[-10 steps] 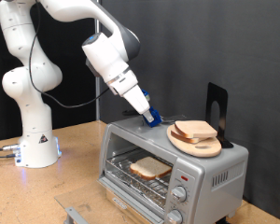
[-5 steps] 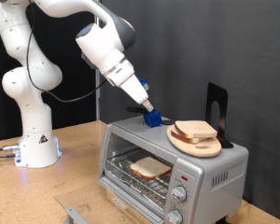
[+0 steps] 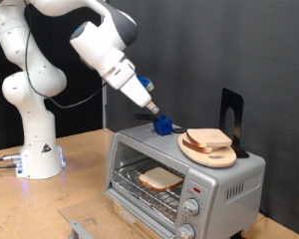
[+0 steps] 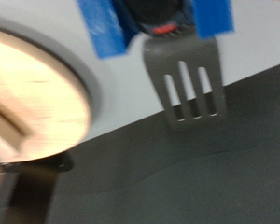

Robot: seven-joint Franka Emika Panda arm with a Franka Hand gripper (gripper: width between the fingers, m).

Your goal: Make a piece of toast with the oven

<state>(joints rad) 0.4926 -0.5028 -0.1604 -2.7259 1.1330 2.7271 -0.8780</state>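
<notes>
The silver oven (image 3: 229,184) stands at the exterior view's lower right, front open, with one piece of toast (image 3: 159,178) lying flat on its wire rack. My gripper (image 3: 161,124) hovers just over the oven's top at its back left corner, left of the round wooden board (image 3: 211,154). In the wrist view my gripper (image 4: 157,23) is open and empty, above a slotted metal spatula (image 4: 182,89) in a blue holder on the light oven top (image 4: 196,177).
Two more bread slices (image 3: 209,139) lie stacked on the wooden board (image 4: 33,103). A black stand (image 3: 231,115) rises behind the board. The robot's white base (image 3: 38,149) stands on the wooden table (image 3: 80,184) at the left.
The arm's upper part has swung up and to the exterior view's left, leaning more. The gripper tip has stayed over the oven's back left corner.
</notes>
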